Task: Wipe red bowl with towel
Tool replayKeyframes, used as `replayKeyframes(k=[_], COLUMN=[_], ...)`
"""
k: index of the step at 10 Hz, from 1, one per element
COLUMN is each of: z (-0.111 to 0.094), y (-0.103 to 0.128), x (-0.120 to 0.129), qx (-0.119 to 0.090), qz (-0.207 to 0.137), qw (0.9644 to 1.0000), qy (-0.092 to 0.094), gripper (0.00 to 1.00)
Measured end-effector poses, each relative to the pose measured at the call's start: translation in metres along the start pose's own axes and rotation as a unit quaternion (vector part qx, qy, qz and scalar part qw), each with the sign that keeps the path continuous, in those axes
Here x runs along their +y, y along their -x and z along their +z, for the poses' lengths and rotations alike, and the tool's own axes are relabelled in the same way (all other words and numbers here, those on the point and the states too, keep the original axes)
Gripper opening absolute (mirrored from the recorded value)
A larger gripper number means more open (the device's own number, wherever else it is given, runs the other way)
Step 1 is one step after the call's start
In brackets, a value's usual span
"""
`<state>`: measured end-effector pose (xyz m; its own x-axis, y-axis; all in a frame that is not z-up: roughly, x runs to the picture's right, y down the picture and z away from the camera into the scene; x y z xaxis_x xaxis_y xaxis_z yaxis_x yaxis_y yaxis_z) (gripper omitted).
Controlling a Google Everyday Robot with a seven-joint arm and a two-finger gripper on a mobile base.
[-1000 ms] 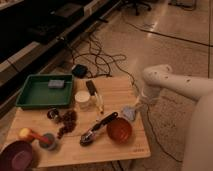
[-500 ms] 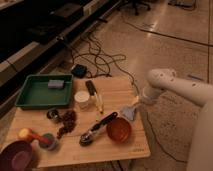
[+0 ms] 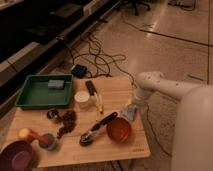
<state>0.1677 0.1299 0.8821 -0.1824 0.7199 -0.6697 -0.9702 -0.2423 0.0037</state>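
Observation:
The red bowl (image 3: 119, 129) sits on the wooden table (image 3: 117, 87) near its front right corner. A small pale towel (image 3: 128, 113) lies just behind and to the right of the bowl, at the table's right edge. My gripper (image 3: 132, 106) is at the end of the white arm that reaches in from the right. It is open at the towel, just above the table, close to the bowl's far rim. The towel's edge is near the rim; whether they touch I cannot tell.
A black ladle (image 3: 97, 129) lies left of the bowl. A white cup (image 3: 81, 99), a dark bottle (image 3: 91, 89), a green tray (image 3: 37, 95) with a grey sponge (image 3: 56, 84), dark grapes (image 3: 66, 122) and a purple bowl (image 3: 17, 156) are further left. Cables (image 3: 100, 57) lie on the floor behind.
The arm's elbow has swung to the right and the gripper has dropped slightly toward the table beside the red bowl.

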Motion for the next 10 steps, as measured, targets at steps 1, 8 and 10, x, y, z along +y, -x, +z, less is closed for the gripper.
replayKeyframes(k=[1, 8, 10], z=[0.017, 0.026, 0.025], y=[0.003, 0.009, 0.008], x=[0.005, 0.01, 0.011], qx=[0.007, 0.014, 0.016], qz=[-0.002, -0.002, -0.003], qw=[1.0, 0.9999, 0.9999], qy=[-0.004, -0.007, -0.007], gripper=[0.6, 0.0, 0.0])
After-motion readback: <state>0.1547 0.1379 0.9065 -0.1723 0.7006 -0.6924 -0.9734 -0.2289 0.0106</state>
